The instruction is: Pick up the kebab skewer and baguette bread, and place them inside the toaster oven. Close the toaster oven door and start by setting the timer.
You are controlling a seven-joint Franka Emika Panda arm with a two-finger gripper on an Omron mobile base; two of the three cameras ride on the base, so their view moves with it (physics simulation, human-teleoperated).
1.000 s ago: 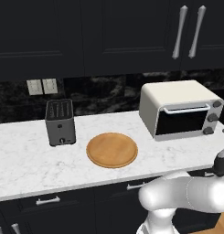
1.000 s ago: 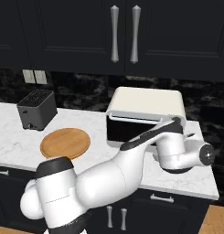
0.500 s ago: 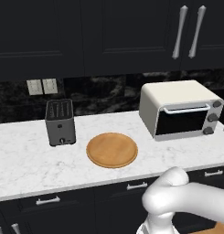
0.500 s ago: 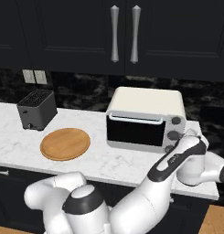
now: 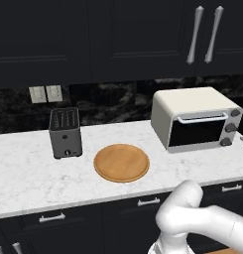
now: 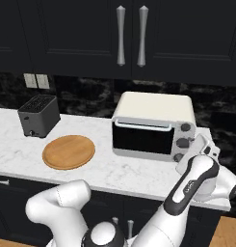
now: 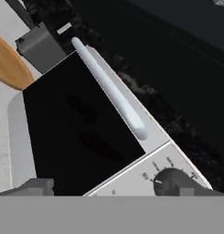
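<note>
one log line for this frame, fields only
phase: timer step | hand: open, holding nothing, by knob side | toaster oven door: closed | knobs: untouched | wooden board: bare

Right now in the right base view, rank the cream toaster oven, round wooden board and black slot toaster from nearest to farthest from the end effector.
1. Cream-white toaster oven, just left of the end effector.
2. Round wooden board, mid-counter, farther left.
3. Black slot toaster, far left by the backsplash.
</note>
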